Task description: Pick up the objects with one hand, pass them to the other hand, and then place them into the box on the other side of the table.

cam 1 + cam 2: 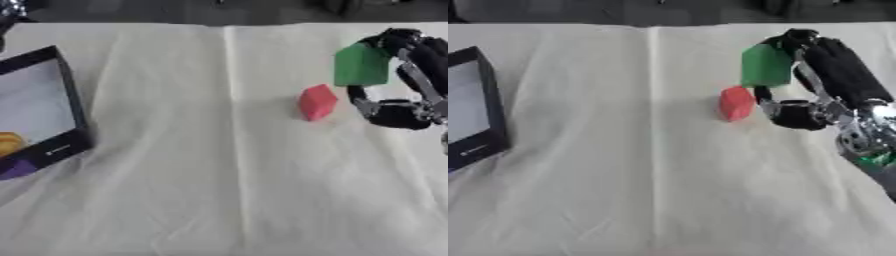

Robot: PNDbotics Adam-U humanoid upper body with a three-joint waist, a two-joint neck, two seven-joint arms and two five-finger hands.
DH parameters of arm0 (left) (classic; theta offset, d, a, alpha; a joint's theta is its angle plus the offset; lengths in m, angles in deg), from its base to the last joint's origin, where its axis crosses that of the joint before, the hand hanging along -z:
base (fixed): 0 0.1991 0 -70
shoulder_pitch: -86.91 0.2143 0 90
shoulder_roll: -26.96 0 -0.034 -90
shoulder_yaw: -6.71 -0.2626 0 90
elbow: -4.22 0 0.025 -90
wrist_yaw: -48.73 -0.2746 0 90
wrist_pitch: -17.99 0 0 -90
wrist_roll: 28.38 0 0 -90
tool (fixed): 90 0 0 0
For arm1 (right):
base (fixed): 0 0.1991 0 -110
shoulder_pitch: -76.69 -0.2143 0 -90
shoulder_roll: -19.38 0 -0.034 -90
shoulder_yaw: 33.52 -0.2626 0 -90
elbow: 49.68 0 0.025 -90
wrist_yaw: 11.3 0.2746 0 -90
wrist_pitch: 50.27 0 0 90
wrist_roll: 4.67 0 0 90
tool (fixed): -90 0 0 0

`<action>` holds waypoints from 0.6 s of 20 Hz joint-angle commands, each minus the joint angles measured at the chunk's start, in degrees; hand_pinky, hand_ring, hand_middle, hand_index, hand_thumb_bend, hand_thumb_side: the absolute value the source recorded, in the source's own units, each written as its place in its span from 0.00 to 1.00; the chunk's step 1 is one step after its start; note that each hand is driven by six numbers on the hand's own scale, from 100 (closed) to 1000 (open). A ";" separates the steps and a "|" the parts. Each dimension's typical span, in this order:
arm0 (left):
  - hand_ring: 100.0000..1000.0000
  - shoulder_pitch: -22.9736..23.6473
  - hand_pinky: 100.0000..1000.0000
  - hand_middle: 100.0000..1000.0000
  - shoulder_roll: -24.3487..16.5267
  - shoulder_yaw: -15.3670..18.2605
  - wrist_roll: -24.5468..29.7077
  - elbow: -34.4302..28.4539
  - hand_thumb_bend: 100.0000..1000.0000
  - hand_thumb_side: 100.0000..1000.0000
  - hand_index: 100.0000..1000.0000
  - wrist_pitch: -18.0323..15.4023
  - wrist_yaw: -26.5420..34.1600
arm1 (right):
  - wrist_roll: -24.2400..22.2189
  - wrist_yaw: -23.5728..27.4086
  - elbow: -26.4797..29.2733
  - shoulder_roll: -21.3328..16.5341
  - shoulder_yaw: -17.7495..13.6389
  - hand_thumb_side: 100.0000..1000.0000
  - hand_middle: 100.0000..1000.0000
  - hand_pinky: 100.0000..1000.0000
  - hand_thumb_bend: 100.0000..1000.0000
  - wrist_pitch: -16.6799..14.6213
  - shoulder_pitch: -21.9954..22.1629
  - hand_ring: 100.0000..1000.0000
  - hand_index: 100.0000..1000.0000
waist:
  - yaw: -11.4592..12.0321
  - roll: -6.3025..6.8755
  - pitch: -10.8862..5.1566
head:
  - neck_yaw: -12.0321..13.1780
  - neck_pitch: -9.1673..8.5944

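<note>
White cloth [227,190] covers the worktop. Right hand [820,75] has its fingers [798,37] curled round a green block [765,65], just beside a red block [736,103]. Only the left eye view shows an orange [9,142] thing inside the black-rimmed box [74,107] and a purple thing outside, at its front wall.

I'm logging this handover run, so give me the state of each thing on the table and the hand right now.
Green block: held off the cloth, pinched in the right hand.
Right hand: fingers and thumb curled round the green block.
Red block: lying on the cloth, beside the hand, not held.
Black box: open, at the table's left edge, an orange thing inside and a purple thing outside, at its front wall.
</note>
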 commanded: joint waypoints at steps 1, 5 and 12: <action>0.85 -3.78 0.89 0.73 -2.99 -2.01 4.97 -0.98 0.00 0.78 0.76 2.74 0.27 | 0.39 -4.68 0.82 1.69 0.45 0.00 0.50 0.74 0.00 -1.57 -2.64 0.56 0.56 | -0.15 0.26 -1.57 | 1.41 0.20; 0.85 -8.53 0.89 0.75 -3.03 -4.91 10.86 -0.98 0.00 0.79 0.78 4.58 -1.21 | 1.46 -8.64 0.82 4.88 1.58 0.00 0.50 0.75 0.00 -2.49 -4.93 0.57 0.56 | -0.16 0.57 -1.90 | 2.67 -0.01; 0.86 -14.88 0.90 0.77 -2.02 -10.16 21.08 -0.98 0.00 0.81 0.80 8.35 -5.23 | 2.71 -15.01 0.82 8.82 4.84 0.00 0.49 0.78 0.03 -5.77 -7.73 0.58 0.56 | 0.11 1.00 -2.39 | 4.14 -0.10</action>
